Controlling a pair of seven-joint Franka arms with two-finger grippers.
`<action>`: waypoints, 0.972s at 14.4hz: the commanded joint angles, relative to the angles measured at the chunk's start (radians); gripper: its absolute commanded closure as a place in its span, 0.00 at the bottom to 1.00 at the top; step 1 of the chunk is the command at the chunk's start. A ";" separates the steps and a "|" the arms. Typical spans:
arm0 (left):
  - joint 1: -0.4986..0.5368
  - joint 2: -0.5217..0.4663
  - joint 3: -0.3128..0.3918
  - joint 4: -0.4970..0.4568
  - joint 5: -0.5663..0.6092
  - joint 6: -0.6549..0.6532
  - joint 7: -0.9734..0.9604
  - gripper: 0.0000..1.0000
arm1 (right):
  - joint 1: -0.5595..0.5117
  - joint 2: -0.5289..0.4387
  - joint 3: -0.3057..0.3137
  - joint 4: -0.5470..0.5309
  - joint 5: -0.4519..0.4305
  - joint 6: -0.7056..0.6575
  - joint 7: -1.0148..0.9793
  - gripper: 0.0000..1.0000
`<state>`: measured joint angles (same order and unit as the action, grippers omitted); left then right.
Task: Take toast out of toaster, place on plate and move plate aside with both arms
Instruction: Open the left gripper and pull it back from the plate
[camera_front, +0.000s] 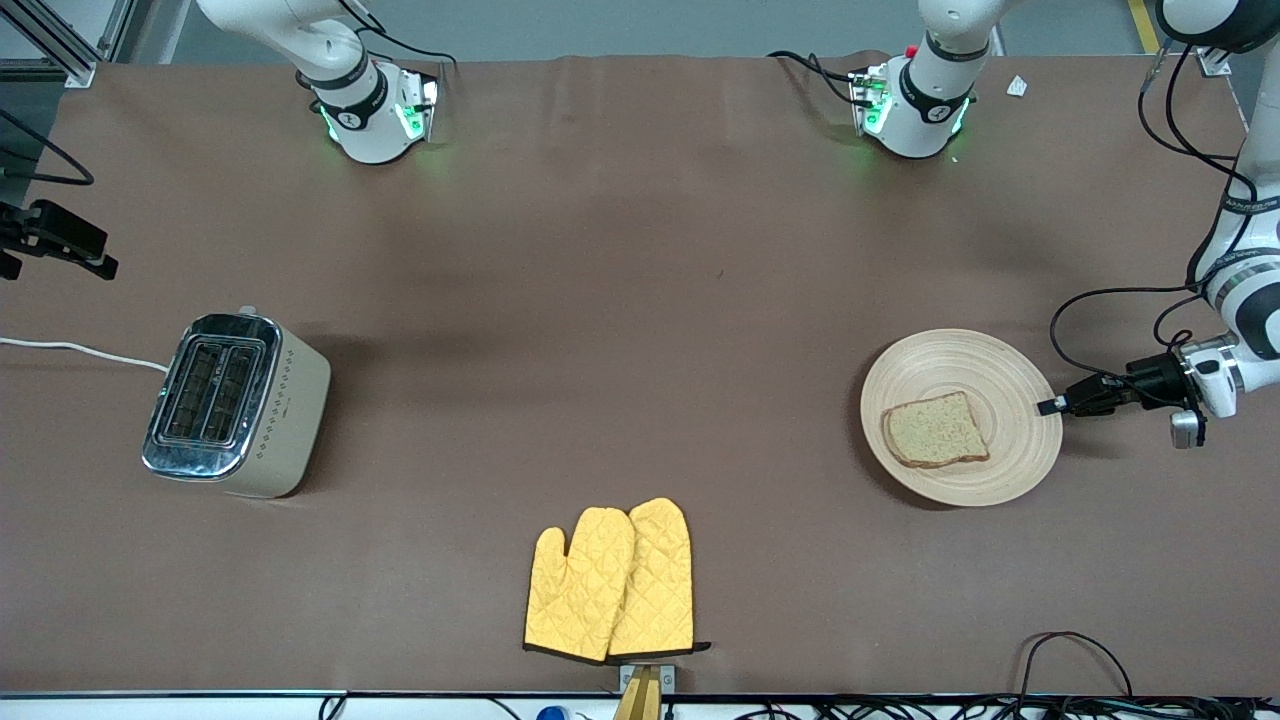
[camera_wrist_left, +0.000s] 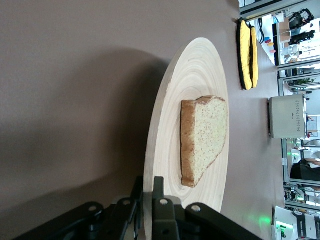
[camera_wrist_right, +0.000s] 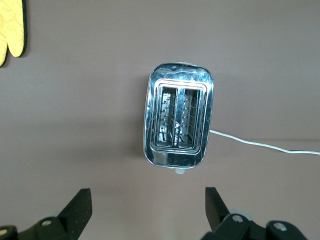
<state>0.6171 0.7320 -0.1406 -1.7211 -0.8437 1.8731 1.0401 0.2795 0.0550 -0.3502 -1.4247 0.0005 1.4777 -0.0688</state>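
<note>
The pale wooden plate (camera_front: 1000, 375) lies toward the left arm's end of the table. The toast (camera_front: 935, 430) rests flat on it, a little nearer the front camera than the plate's middle. My left gripper (camera_front: 1050, 405) is shut on the plate's rim at the edge closest to that end of the table. In the left wrist view the two black fingers (camera_wrist_left: 159, 185) pinch the rim of the plate (camera_wrist_left: 195, 75), one above and one below, with the toast (camera_wrist_left: 207, 135) just past them. My right gripper (camera_wrist_right: 147, 196) hangs open and empty high over the toaster (camera_wrist_right: 177, 120); it is at the left edge of the front view.
The cream and chrome toaster (camera_front: 235, 405) stands toward the right arm's end, both slots empty, its white cord (camera_front: 70, 350) running off the table edge. A pair of yellow oven mitts (camera_front: 612, 580) lies near the front edge. Black cables (camera_front: 1075, 650) loop at the front edge.
</note>
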 joint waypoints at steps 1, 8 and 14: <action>0.016 0.032 -0.013 0.017 0.003 -0.031 0.021 0.94 | 0.000 -0.011 0.002 -0.008 0.015 0.001 0.012 0.00; 0.012 0.040 -0.011 0.081 0.008 -0.032 -0.021 0.00 | 0.000 -0.011 0.004 -0.008 0.016 0.000 0.012 0.00; 0.001 0.014 -0.020 0.279 0.239 -0.086 -0.196 0.00 | 0.000 -0.011 0.004 -0.008 0.016 -0.002 0.012 0.00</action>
<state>0.6219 0.7604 -0.1564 -1.5086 -0.6782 1.8256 0.9052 0.2797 0.0550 -0.3494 -1.4248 0.0017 1.4773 -0.0688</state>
